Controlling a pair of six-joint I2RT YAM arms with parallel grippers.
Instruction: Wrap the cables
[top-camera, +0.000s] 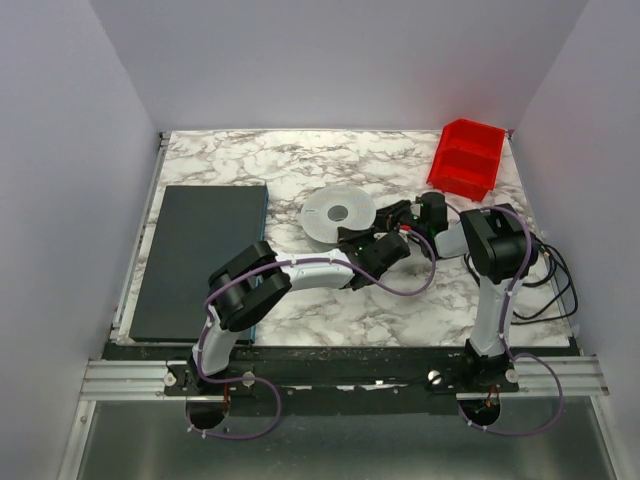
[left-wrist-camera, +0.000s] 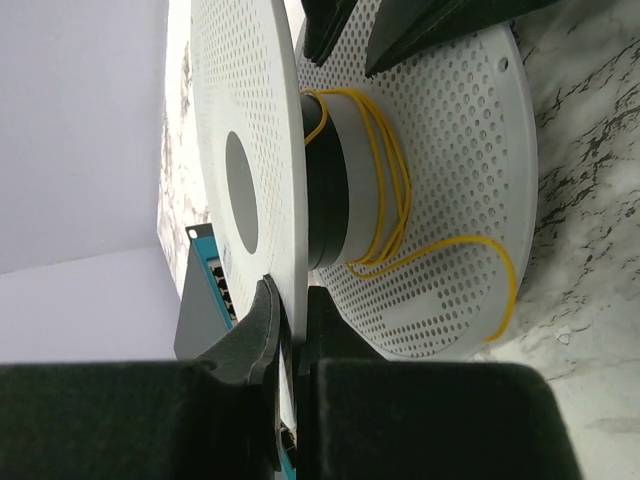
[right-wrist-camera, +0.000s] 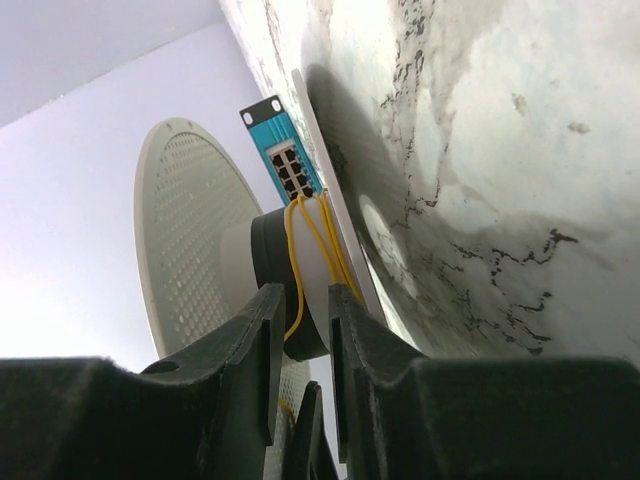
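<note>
A white perforated spool (top-camera: 338, 212) lies on the marble table. Thin yellow-orange cable (left-wrist-camera: 385, 180) is wound in a few loose turns on its hub, and one loop hangs over the lower flange (left-wrist-camera: 460, 150). My left gripper (left-wrist-camera: 295, 310) is shut on the rim of the upper flange (left-wrist-camera: 250, 120). My right gripper (right-wrist-camera: 305, 310) sits at the hub (right-wrist-camera: 265, 262) with its jaws a narrow gap apart. A cable strand (right-wrist-camera: 293, 260) runs down into that gap, not clamped. In the top view both grippers (top-camera: 350, 240) (top-camera: 400, 215) meet at the spool's right side.
A dark flat network switch (top-camera: 200, 260) with a teal edge lies at the left; its ports show in the right wrist view (right-wrist-camera: 285, 165). A red bin (top-camera: 467, 158) stands at the back right. Black cords (top-camera: 555, 285) hang off the right edge.
</note>
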